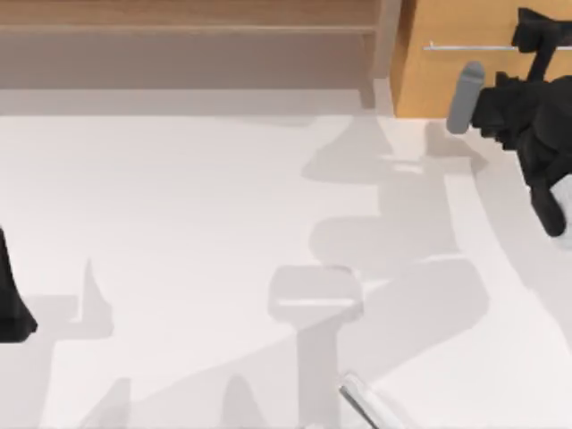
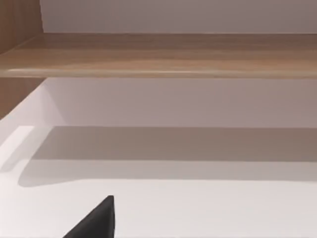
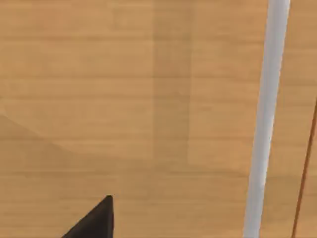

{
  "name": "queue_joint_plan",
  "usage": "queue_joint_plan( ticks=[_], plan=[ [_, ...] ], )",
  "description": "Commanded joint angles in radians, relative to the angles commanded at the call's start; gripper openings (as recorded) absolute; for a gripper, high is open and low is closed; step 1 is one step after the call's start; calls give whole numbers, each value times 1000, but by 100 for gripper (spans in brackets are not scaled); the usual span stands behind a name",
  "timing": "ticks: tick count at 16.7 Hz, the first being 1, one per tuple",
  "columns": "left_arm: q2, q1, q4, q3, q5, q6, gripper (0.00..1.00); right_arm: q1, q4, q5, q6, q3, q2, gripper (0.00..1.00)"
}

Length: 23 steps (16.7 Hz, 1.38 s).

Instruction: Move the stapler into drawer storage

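The stapler (image 1: pixel 360 393), a slim pale glossy bar, lies on the white table at the front edge, right of centre, with no gripper near it. The drawer (image 1: pixel 447 27) stands at the back right, its orange-tan front crossed by a thin silver handle (image 1: pixel 465 46). My right gripper (image 1: pixel 534 31) hovers at the handle's right part, close to the drawer front. The right wrist view looks straight at the drawer front (image 3: pixel 124 99) and the handle (image 3: pixel 267 124). My left arm (image 1: pixel 13 295) is parked at the table's left edge.
A duller brown wooden shelf unit (image 1: pixel 179 36) runs along the back left, and its board (image 2: pixel 158 54) faces the left wrist camera. A grey round-ended cylinder (image 1: pixel 465 96) belongs to the right arm. Shadows fall across the white tabletop (image 1: pixel 179 223).
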Motion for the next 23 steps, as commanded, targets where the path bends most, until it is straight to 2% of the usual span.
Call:
queue_joint_plan(
  ticks=[5,18,23],
  plan=[
    [0,0,0,0,0,0,100,-2,-14,-2,0,25,11,100],
    [0,0,0,0,0,0,100,-2,-14,-2,0,25,11,2],
    [0,0,0,0,0,0,100,-2,-14,-2,0,25,11,0]
  ],
)
